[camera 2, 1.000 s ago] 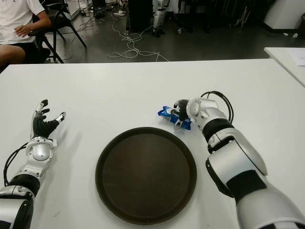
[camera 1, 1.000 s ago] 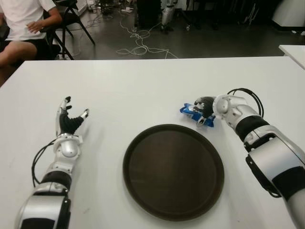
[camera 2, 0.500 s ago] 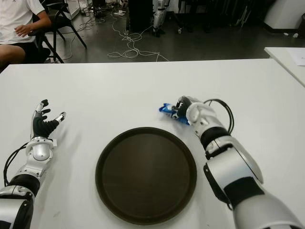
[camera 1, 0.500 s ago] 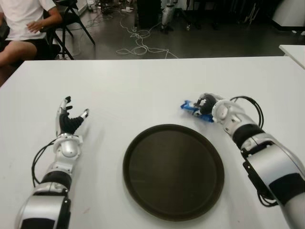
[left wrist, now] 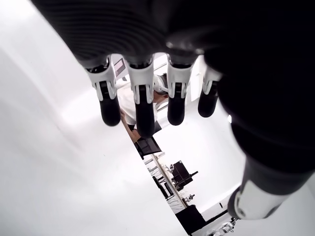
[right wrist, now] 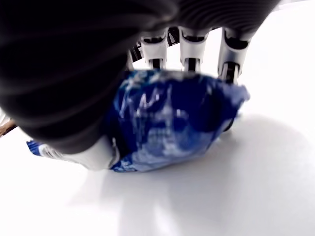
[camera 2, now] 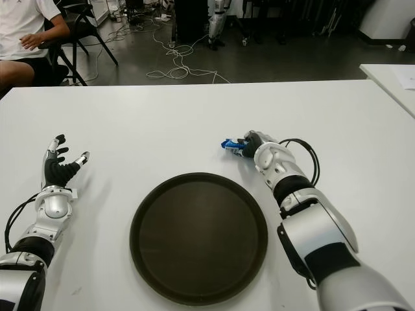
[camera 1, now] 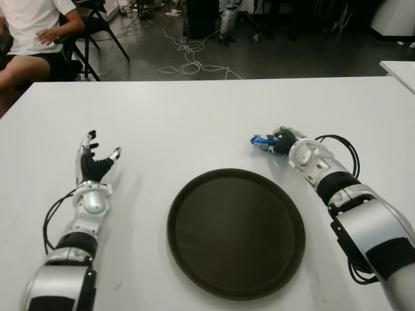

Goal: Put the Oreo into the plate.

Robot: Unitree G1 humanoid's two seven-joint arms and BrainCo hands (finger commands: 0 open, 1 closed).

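The right hand has swung farther from the plate, fingers clamped on the Oreo over the worktop, while the left hand stays spread open.

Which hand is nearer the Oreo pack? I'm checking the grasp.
Right. The right hand is closed around the Oreo pack; the left hand shows far across the table, open.
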